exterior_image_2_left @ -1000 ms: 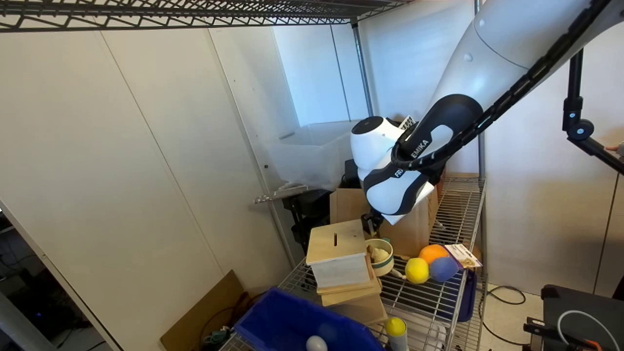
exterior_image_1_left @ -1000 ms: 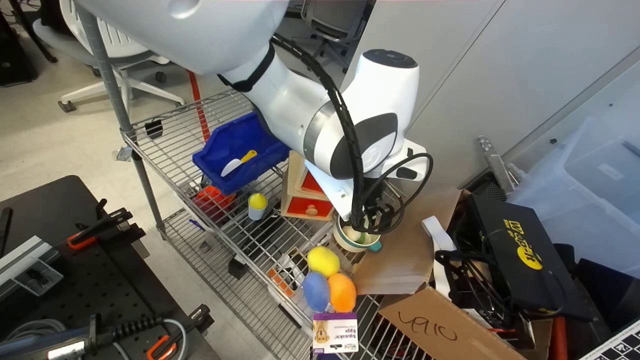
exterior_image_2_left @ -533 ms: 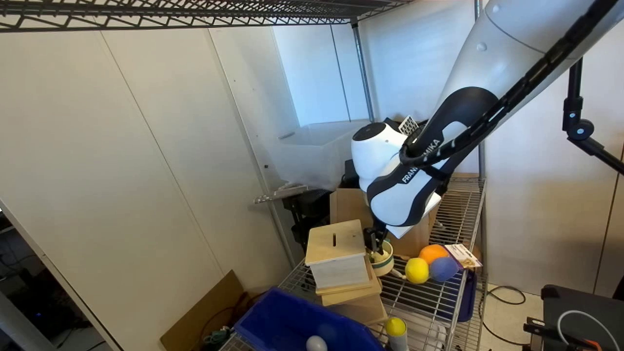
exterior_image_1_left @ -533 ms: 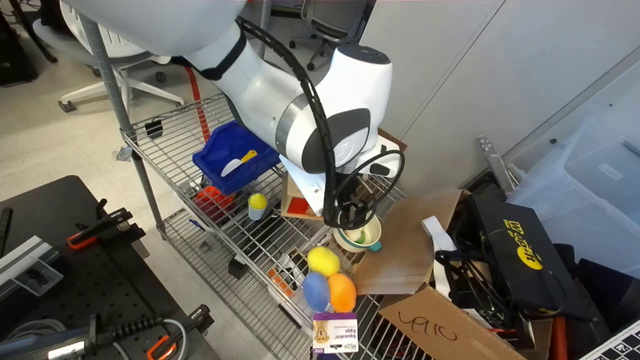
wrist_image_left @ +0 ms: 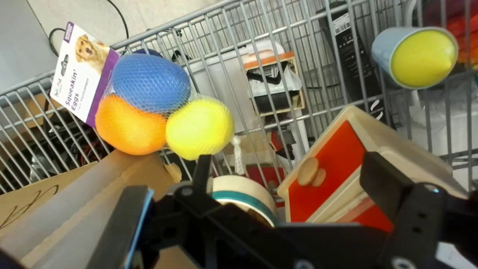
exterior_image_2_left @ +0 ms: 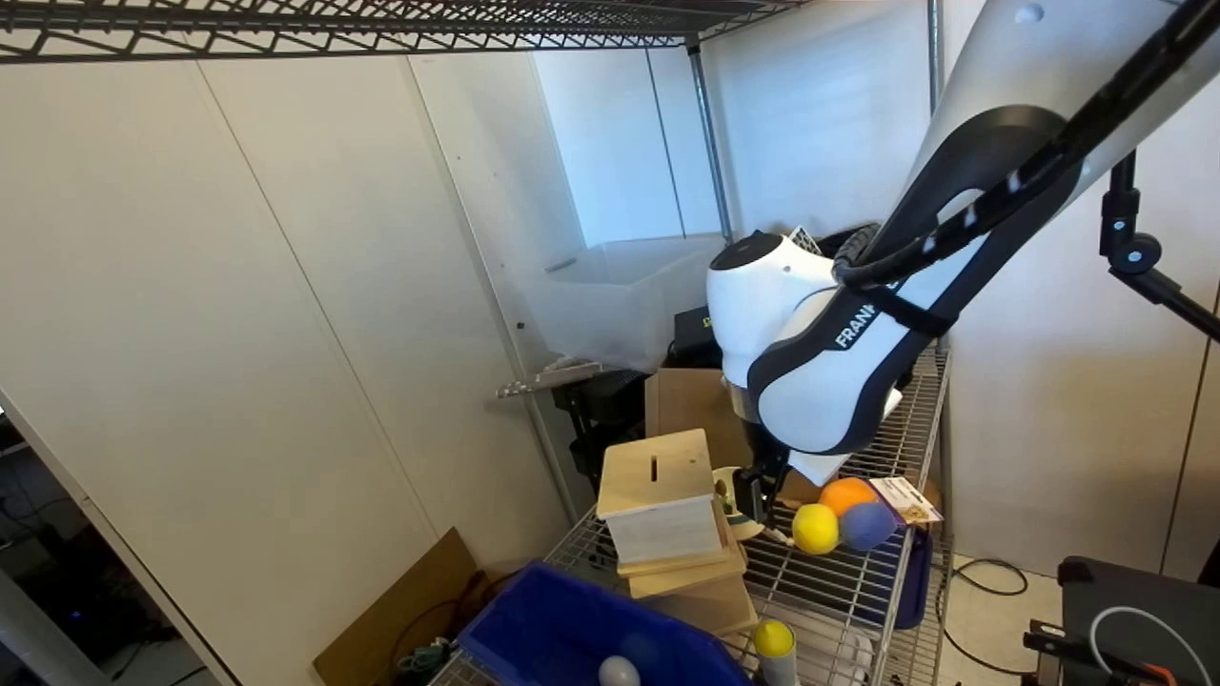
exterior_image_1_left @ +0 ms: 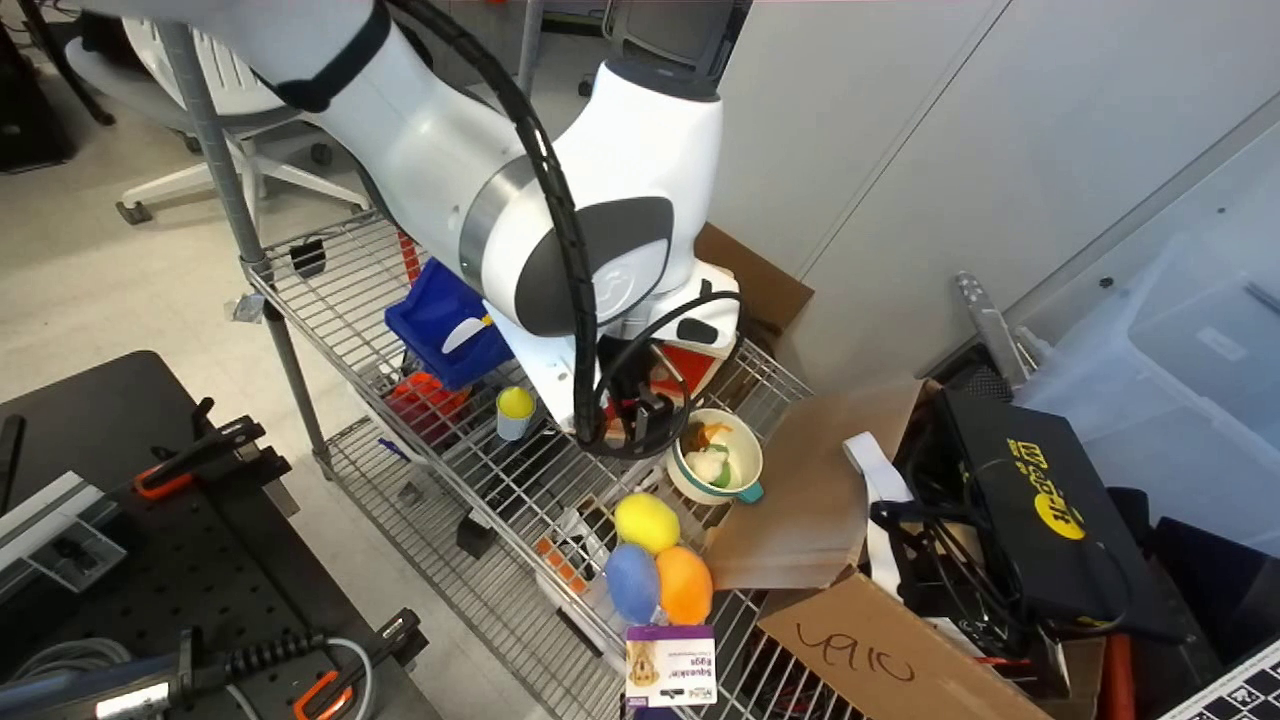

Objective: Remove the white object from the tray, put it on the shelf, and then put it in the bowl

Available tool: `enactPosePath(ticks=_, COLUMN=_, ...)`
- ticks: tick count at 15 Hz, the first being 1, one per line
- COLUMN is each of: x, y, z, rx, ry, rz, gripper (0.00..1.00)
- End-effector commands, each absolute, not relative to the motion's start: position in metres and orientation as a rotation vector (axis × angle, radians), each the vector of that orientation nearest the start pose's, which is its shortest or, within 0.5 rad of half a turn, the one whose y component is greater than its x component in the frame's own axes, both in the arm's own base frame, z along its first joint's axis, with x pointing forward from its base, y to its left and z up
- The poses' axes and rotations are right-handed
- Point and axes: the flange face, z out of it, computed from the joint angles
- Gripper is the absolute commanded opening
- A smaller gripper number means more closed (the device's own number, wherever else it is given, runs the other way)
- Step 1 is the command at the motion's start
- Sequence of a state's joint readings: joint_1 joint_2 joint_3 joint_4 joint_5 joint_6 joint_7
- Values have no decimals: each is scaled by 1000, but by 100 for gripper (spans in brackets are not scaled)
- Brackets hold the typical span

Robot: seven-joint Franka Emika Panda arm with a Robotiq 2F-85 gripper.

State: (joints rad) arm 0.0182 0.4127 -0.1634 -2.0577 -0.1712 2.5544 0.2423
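The blue tray (exterior_image_1_left: 425,322) sits at one end of the wire shelf (wrist_image_left: 179,23). In it lies a white-bladed spatula (exterior_image_1_left: 463,333) with a yellow handle, partly covered by the arm. Farther along stands the pale bowl (exterior_image_1_left: 747,455) with a teal band (wrist_image_left: 242,198). Inside the bowl are a whitish lump (exterior_image_1_left: 707,464), something green and something orange-brown. Which white thing the task names I cannot tell. My gripper (wrist_image_left: 293,175) hangs beside the bowl, its fingers wide apart. No object is held between them; a red drawer front shows beyond.
Wooden boxes (exterior_image_2_left: 658,495) with red drawers (wrist_image_left: 328,160) stand close to the bowl. Three packaged squeaky eggs (exterior_image_1_left: 645,523) lie beside it. A cup with a yellow top (exterior_image_1_left: 514,412) stands nearer the tray. An open cardboard box (exterior_image_1_left: 790,500) borders the bowl's far side.
From above the bowl, the arm has swung toward the tray side in an exterior view. The bowl's contents, partly covered before, now show. Tray, spatula and eggs have stayed put.
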Motion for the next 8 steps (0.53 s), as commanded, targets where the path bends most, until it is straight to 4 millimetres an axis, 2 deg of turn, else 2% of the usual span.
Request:
enactPosePath(ticks=1, x=558, y=-68, z=255, rx=-3262, ry=263, rz=-133, gripper=100)
enactPosePath(ticks=8, x=503, y=-53, z=265, rx=-3257, ry=67, rz=-39, gripper=100)
